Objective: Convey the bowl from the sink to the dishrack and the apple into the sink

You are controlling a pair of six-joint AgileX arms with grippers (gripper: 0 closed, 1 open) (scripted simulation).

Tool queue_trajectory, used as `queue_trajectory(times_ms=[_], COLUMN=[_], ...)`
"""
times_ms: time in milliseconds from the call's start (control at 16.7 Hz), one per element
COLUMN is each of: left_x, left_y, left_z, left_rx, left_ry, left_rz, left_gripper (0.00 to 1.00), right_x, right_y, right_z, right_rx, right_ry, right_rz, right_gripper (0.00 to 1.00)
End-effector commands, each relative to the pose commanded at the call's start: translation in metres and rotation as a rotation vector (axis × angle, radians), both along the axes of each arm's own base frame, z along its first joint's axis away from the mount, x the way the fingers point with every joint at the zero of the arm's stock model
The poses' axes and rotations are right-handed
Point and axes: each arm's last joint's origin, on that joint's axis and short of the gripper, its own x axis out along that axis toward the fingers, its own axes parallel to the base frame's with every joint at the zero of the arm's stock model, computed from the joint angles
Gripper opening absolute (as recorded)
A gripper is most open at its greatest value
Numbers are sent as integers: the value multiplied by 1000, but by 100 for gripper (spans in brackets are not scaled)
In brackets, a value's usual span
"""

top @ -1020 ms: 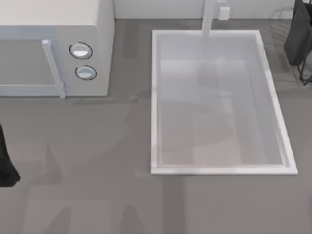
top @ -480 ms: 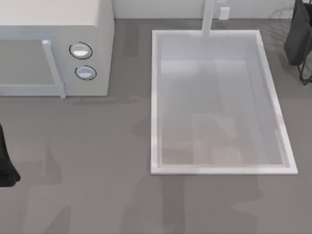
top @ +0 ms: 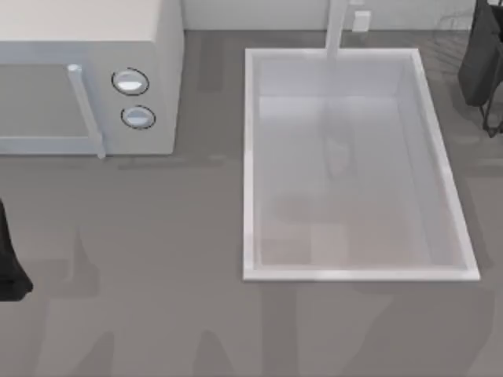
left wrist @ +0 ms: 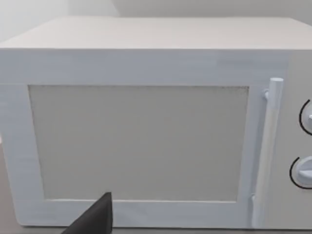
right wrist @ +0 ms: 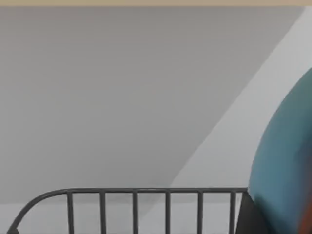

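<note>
While the right arm hangs at the table's far right corner, this is how things stand:

Right gripper: its dark body (top: 479,55) sits at the top view's upper right edge, beside the sink. Whether its fingers clamp anything cannot be made out. A dark sliver that may be one finger shows low in the right wrist view, touching the bowl's edge.

Bowl: a curved teal-blue surface (right wrist: 287,165) rises close along one side of the right wrist view, with a hint of reddish rim at the corner. It seems to be carried at the gripper (a judgement, since no grasp is plainly seen).

Dishrack: a rail of thin dark wire with upright bars (right wrist: 146,207) stands just past the bowl in the right wrist view. Thin wires (top: 493,118) also peek out beneath the arm in the top view.

Sink: the white basin (top: 250,157) lies right of centre with nothing in it, its faucet post at the far end.

Left gripper: parked at the table's left edge (top: 9,267), facing the microwave (left wrist: 146,122). Its finger state cannot be told.

Apple: its place cannot be told.

Progress: the bowl is out of the sink and near the rack, but looks not yet set down. The apple step appears untouched.
</note>
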Motion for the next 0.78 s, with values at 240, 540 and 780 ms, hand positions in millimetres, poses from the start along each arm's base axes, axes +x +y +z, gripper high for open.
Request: queue_trajectory(times_ms=[240, 540, 780], left_x=[0, 0, 0], left_y=[0, 0, 0], left_z=[0, 0, 0], left_rx=[0, 0, 0], left_ry=[0, 0, 0], left_rz=[0, 0, 0], left_gripper=[100, 100, 100], right_x=[0, 0, 0], right_y=[2, 2, 2], right_z=[-6, -6, -6], right_rx=[1, 1, 1], right_ry=[3, 3, 3], right_rz=[0, 0, 0], right_gripper=[0, 23, 53])
